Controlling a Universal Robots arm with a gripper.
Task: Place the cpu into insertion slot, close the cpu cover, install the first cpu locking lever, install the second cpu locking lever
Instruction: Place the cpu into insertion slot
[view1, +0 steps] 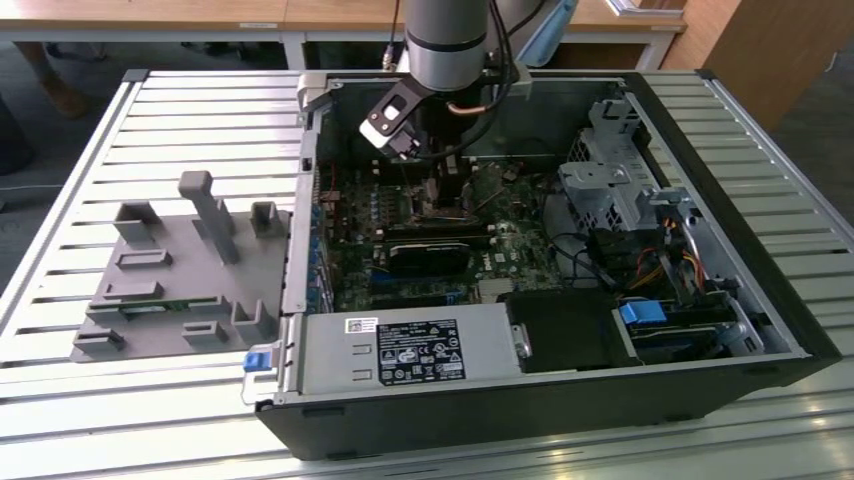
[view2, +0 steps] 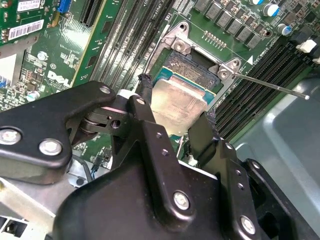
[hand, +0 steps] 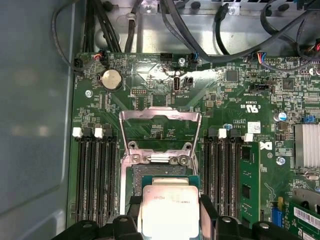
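My black claw (view2: 177, 102) clamps the flat silver-grey cpu (hand: 169, 210) just over the dark square insertion slot (hand: 160, 172). The thin silver cpu cover (hand: 160, 112) is open, and I judge no step finished.

My gripper (hand: 170, 204) holds the cpu (hand: 170, 215) between its fingers, directly over the insertion slot (hand: 159, 172). The cpu cover (hand: 160, 111) lies hinged open beyond the slot; memory slots (hand: 95, 175) flank it on both sides.

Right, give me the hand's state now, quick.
Hand: closed on the cpu, holding it over the insertion slot; cpu cover open.
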